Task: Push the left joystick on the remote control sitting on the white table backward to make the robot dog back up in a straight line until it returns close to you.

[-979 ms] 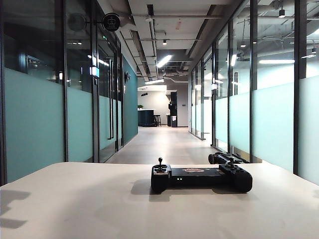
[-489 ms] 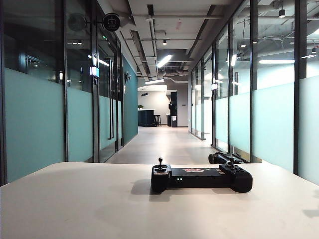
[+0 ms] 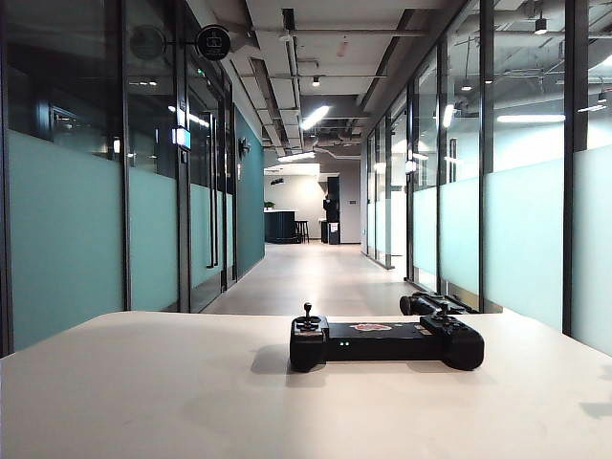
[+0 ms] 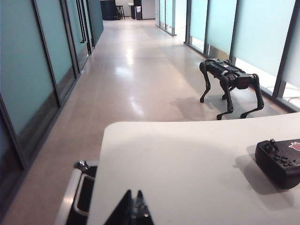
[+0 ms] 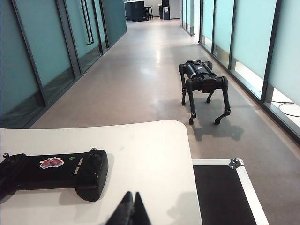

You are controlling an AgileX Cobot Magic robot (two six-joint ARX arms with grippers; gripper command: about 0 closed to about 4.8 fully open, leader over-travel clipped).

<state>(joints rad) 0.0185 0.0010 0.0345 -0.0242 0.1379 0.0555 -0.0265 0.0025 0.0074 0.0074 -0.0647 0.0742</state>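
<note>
Robot dog stands on floor just beyond white table: you look near done. Remote control untouched, left joystick upright. Left gripper, right gripper clenched, empty, near table edge

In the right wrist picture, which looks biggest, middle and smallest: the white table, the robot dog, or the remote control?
1. The white table looks biggest.
2. The remote control looks next, wider than the dog.
3. The robot dog looks smallest, but it stands farther off on the floor, so its real size against the remote is unsure.
</note>
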